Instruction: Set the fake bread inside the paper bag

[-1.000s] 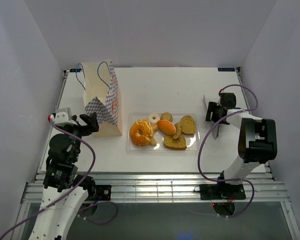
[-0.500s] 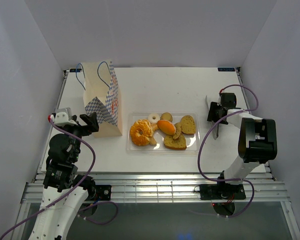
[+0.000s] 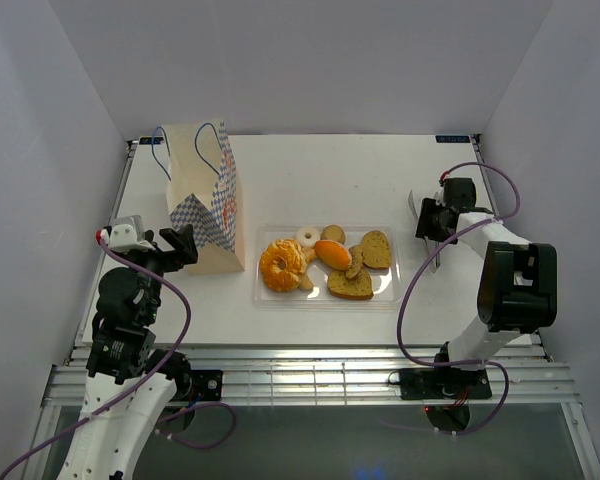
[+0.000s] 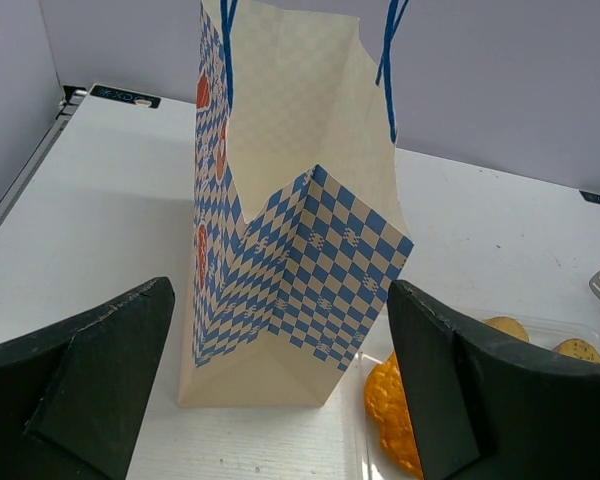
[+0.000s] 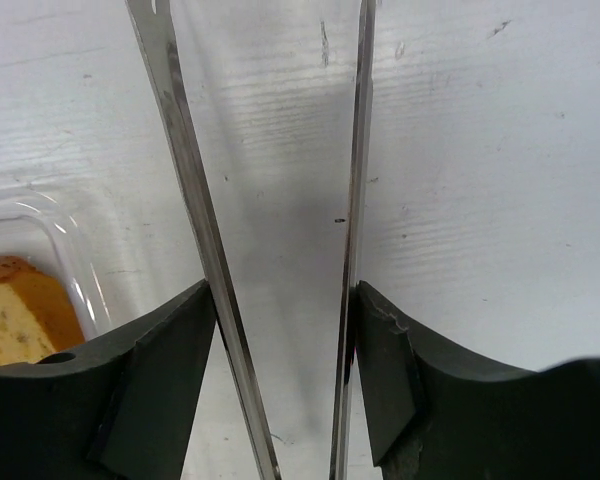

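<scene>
In right pincer (image 5: 280,312), metal tongs (image 5: 183,170)

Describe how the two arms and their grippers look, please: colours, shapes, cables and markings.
The left arm and the right arm mix white links with black joint housings, and a purple cable loops along each. A white block with a red mark sits near the left wrist. The left gripper and the right gripper have matte black, wedge-shaped fingers.

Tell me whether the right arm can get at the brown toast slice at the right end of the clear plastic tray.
Probably yes. The right gripper grips thin metal tongs beside that end; only bare table and the clear tray's low rim lie between them and the brown toast slice.
</scene>
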You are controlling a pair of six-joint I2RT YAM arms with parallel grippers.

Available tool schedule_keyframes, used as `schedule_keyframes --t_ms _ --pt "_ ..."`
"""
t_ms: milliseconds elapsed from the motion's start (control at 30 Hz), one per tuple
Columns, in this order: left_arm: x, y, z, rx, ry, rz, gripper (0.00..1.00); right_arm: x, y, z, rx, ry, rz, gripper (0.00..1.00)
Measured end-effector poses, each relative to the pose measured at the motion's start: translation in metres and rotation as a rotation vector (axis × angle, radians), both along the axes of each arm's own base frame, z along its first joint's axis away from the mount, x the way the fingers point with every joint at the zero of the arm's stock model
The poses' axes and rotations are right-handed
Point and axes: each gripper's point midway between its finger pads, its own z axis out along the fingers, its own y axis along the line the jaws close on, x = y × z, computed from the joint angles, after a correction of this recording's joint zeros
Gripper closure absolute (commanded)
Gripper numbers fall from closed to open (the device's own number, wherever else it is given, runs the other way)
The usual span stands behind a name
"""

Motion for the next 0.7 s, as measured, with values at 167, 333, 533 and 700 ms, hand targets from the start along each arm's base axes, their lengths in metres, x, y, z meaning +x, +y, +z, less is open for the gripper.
schedule_keyframes --t_ms 167,333,533,700 --pt "0.0 0.0 0.0 0.0 0.0 0.0 0.02 0.005 0.0 0.017 -0.001 -0.027 0.001 0.39" --pt "0.0 0.0 -0.001 0.0 0.002 0.0 0.02 0.0 0.0 0.024 -0.002 -0.014 0.003 0.39" --pt "0.0 0.0 -0.001 0.0 0.002 0.0 0.02 -0.001 0.0 0.042 0.0 -0.026 0.005 0.39" --pt "0.0 0.0 -0.001 0.0 0.002 0.0 0.02 -0.007 0.004 0.063 0.01 -0.061 0.013 0.39"
